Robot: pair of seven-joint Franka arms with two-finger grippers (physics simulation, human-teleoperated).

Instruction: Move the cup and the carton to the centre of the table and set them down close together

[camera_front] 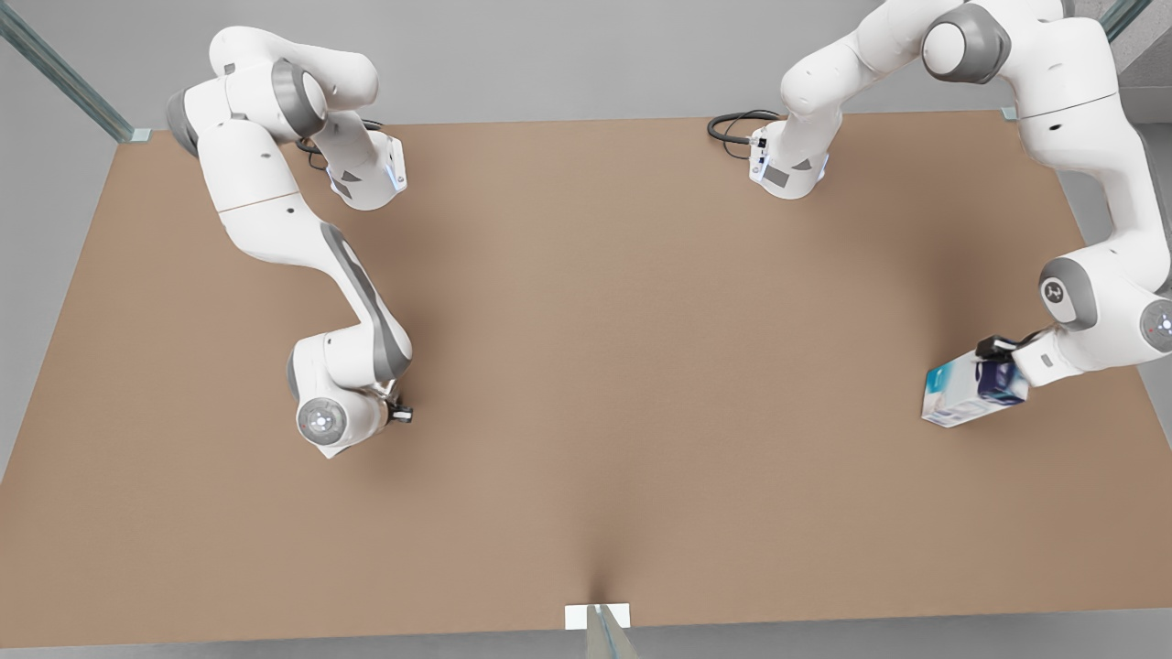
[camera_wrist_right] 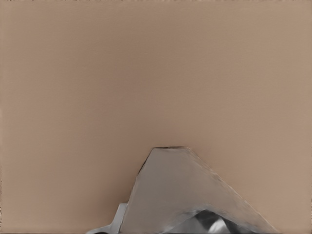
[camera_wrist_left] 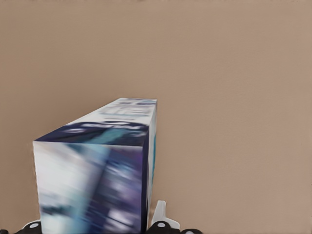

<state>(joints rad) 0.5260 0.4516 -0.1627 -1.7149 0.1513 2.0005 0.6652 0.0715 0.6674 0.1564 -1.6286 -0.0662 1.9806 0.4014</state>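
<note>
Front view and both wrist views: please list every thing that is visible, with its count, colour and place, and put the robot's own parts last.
Table: one, light brown, under everything.
Carton: one, white with dark blue and teal panels, near the table's edge at the front view's right, held at one end by the left gripper.
Cup: one, silvery-grey and faceted, seen in the right wrist view, at the right gripper.
Cables: two, black, looped at the far edge, one beside each arm's base.
White plate: one, at the near edge, middle.
Left gripper: one, black fingers, on the arm at the front view's right, shut on the carton.
Right gripper: one, black, on the arm at the front view's left, over the table's left half.
</note>
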